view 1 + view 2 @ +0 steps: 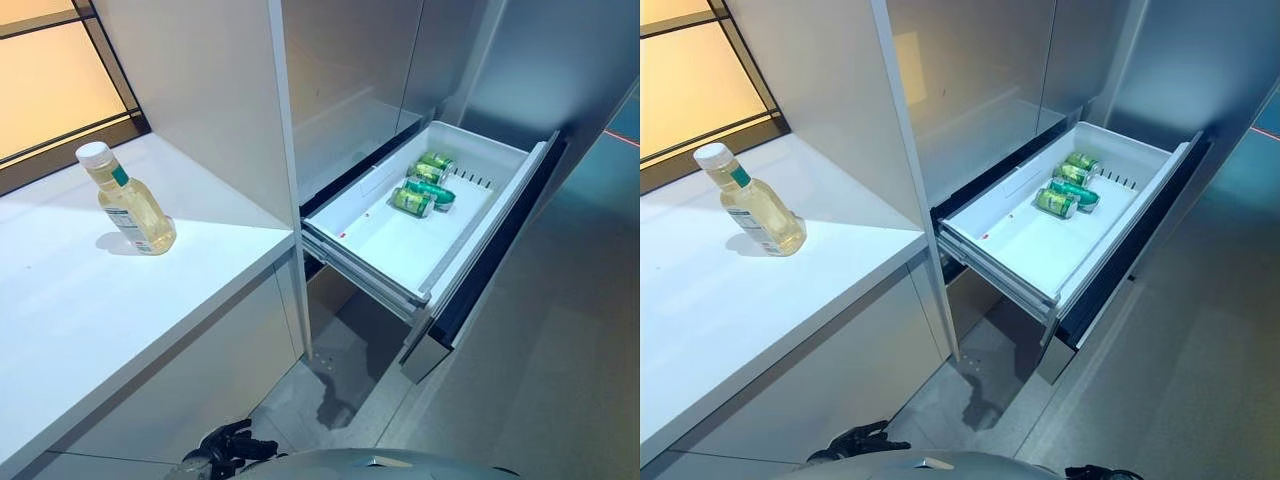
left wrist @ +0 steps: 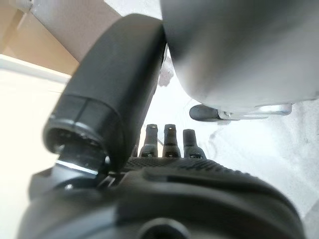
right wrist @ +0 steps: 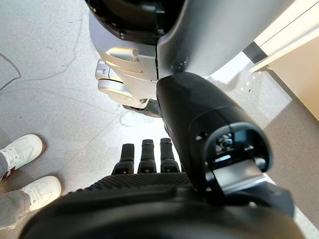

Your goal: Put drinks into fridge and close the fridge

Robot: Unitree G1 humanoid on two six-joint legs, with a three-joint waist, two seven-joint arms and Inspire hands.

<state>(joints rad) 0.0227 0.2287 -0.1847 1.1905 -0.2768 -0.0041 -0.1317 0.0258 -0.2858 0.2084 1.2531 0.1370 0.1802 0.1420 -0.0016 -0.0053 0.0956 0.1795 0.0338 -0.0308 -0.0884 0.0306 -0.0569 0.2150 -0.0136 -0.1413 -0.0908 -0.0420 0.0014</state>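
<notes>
Dark fingers of the left hand and right hand hang straight and empty at the robot's sides. Green cans lie in the pulled-out white fridge drawer; a yellow bottle stands on the table.

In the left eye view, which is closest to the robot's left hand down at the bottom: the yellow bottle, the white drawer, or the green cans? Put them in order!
From the left robot hand:
1. Yellow bottle, on the counter.
2. White drawer, its near corner, to the right.
3. Green cans, at the drawer's far end.
The first two are close to call.
</notes>
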